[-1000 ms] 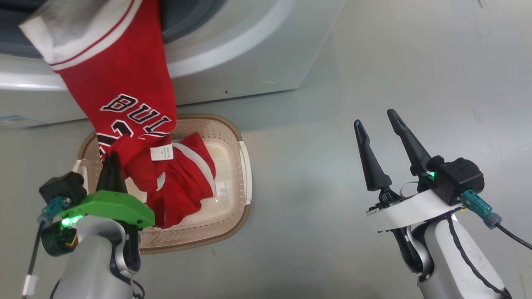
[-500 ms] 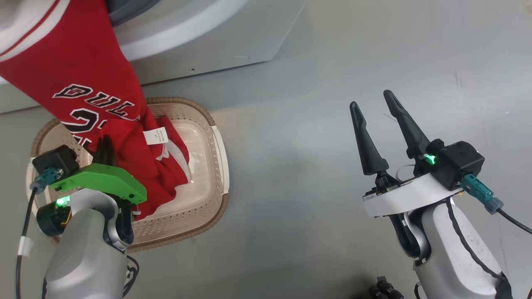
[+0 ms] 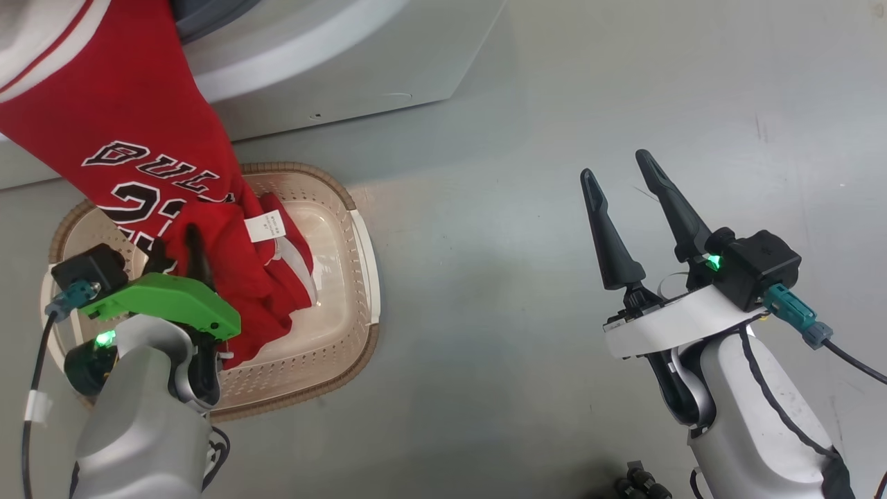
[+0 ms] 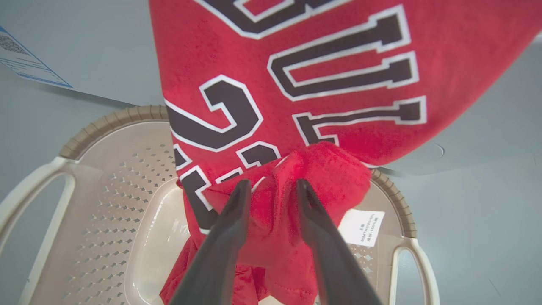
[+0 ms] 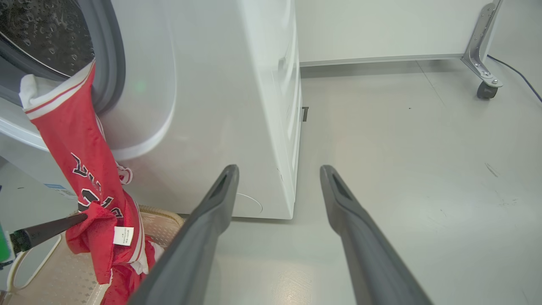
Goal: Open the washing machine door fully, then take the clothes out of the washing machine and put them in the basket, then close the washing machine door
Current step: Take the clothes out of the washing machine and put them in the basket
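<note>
A: The left pincer?
B: Over the basket, jaws partway apart, a red fold bunched between them (pinched or loose, cannot tell).
A: The clothes?
B: Draped over the washing machine at its drum lip, hanging down the white front past the basket's brown rim, with the lower end heaped inside.
A: The right pincer?
B: Wide, holding nothing, above grey floor, well apart from the basket's right handle. The machine's corner edge lies up-left of it. The floor runs open beyond to a castor near the wall.
</note>
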{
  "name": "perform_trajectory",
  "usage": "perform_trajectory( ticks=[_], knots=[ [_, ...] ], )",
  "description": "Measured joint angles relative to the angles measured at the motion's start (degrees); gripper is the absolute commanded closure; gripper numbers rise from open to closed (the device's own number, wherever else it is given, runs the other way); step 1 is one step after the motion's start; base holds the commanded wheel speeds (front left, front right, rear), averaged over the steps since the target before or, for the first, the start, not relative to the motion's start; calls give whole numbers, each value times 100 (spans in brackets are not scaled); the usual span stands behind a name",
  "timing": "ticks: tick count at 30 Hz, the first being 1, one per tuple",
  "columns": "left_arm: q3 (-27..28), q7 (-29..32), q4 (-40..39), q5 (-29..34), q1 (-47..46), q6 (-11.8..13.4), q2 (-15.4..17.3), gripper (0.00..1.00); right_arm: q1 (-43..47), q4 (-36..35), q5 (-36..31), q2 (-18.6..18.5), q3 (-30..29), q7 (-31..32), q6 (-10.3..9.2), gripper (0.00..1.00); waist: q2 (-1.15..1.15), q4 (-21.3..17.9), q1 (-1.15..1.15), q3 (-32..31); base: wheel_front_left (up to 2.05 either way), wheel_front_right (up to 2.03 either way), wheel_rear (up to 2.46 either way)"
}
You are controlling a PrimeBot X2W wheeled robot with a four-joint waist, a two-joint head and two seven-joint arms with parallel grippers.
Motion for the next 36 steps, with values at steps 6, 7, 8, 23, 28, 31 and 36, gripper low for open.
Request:
perform_trajectory(
  ticks=[6, 7, 8, 23, 28, 31, 36],
  knots=[
    [-5, -155, 253, 23, -1, -64, -2, 0, -7, 87, 0, 7, -9, -3, 0, 0, 0, 18, 0, -119, 0, 0, 0],
    [-12, -182, 280, 51, -1, -77, -2, 0, -7, 100, 1, 9, -16, -3, 0, 0, 0, 23, 0, -139, 0, 0, 0],
    [-34, -191, 299, 66, -3, -103, -2, 0, -7, 114, 1, 11, -33, -3, 0, 0, 0, 30, 0, -159, 0, 0, 0],
    [-134, -350, -13, 404, -27, -303, -11, 0, -3, 339, 2, 2, -193, -22, 1, 0, 0, 351, 0, -500, 0, 0, 0],
    [-36, -350, -580, 626, -21, -337, -21, 0, 1, 396, 2, 3, -203, -48, 5, 0, 0, 482, 0, -668, 0, 0, 0],
    [18, -350, -884, 782, 14, -337, -26, 0, 4, 435, 1, 3, -223, -48, 5, 0, 0, 553, 0, -778, 0, 0, 0],
    [18, -350, -1280, 1033, 289, -337, -29, 0, 31, 522, 0, 1, -248, -49, 7, 0, 0, 663, 0, -965, 0, 0, 0]
  ],
)
